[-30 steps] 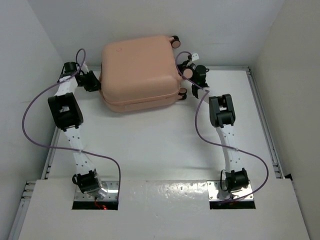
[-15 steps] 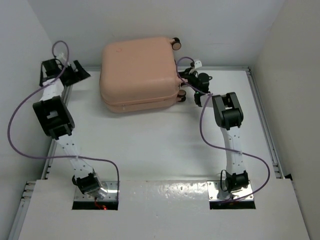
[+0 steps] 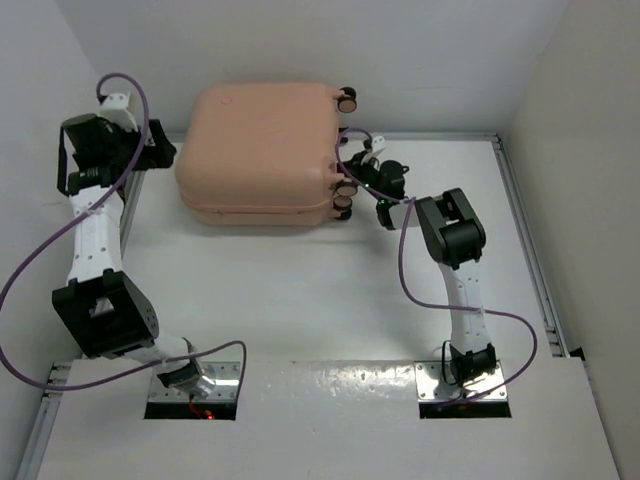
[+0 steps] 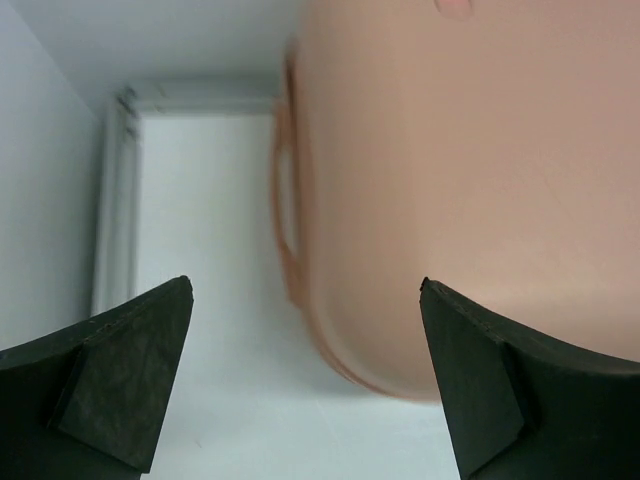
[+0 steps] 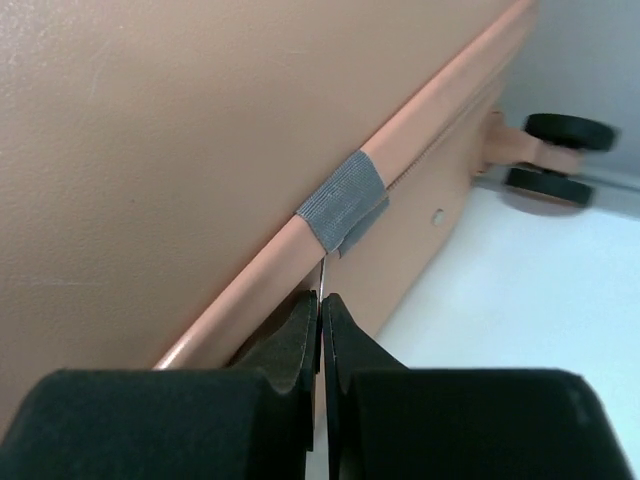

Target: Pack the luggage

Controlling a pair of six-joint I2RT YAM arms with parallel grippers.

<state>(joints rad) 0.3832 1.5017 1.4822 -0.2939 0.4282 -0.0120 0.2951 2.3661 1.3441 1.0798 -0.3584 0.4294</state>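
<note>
— Checking the luggage [image 3: 260,150]: where?
— Lying closed at the far edge of the table [image 3: 300,290], left of middle, with wheels [image 5: 560,135] toward the right edge.
— And the left gripper [image 4: 305,290]?
— Spread wide, holding nothing, hanging just off the luggage's left side.
— And the right gripper [image 5: 320,300]?
— Pressed together at the rim on the wheel side, just below a patch of grey tape [image 5: 342,205], with a thin pale line running from tape to fingertips; pinching it or not, cannot tell.
</note>
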